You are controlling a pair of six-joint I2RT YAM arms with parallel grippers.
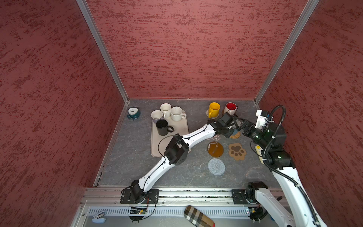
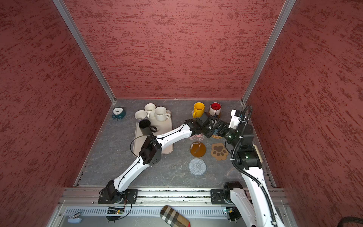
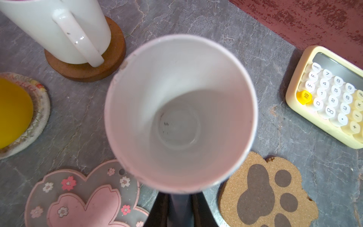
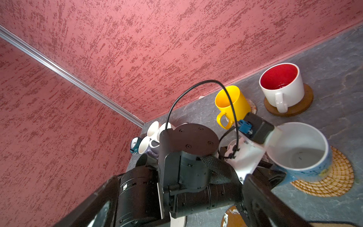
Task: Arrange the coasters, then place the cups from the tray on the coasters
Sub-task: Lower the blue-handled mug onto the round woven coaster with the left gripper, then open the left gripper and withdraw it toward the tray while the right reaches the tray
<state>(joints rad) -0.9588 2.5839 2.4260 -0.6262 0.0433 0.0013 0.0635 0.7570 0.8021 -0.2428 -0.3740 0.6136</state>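
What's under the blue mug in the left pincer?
Rattan coaster, one side showing past the blue mug. Its middle is covered, so contact can't be told.

Three white mugs (image 2: 162, 114) and a black mug (image 2: 145, 126) stand at the far end of the tray (image 2: 166, 125), near a teal clock (image 2: 118, 113) in the far left corner of the table (image 2: 110, 161). A yellow mug (image 2: 198, 109) and a red-lined white mug (image 2: 215, 108) stand by the far edge; nearer lie a brown disc (image 2: 198, 149), paw-print coaster (image 2: 219, 151) and crochet coaster (image 2: 197, 166).

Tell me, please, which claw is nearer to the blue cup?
Left. The left claw is shut on the handle of the blue cup. The right claw is open, just right of the cup in a top view, not touching it.
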